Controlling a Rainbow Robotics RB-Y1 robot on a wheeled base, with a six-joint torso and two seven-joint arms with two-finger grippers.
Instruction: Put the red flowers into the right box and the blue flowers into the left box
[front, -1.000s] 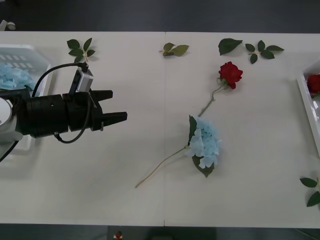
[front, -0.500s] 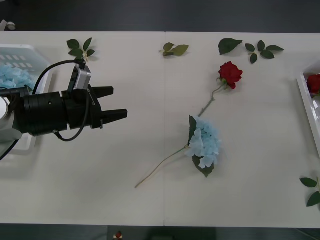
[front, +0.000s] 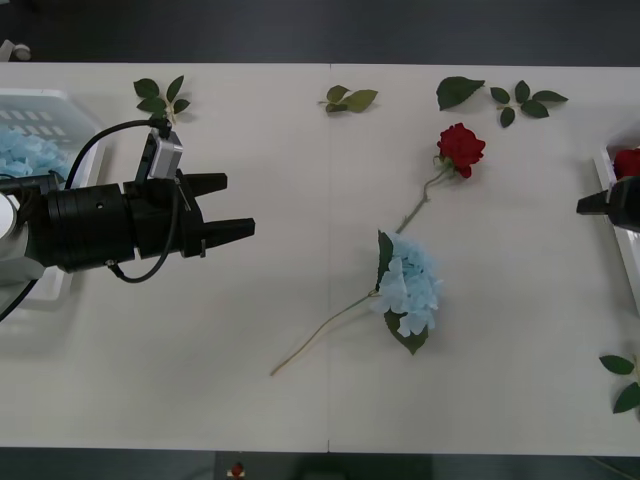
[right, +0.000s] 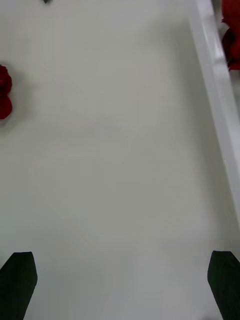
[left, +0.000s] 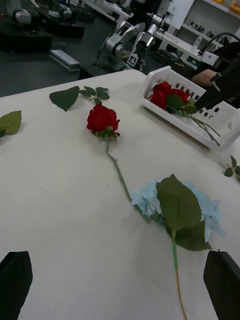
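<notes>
Right end effector (front: 582, 207) newly at right box (front: 612, 205)

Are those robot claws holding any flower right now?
No. The left gripper and the right gripper are both open and empty; the red rose and blue hydrangea lie on the table.

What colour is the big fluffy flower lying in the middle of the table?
Pale blue, with broad green leaves; the blue flower shows best in the front view.

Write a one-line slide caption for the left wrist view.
Open left gripper faces a red rose and blue hydrangea on the table; roses fill the white basket beyond.
</notes>
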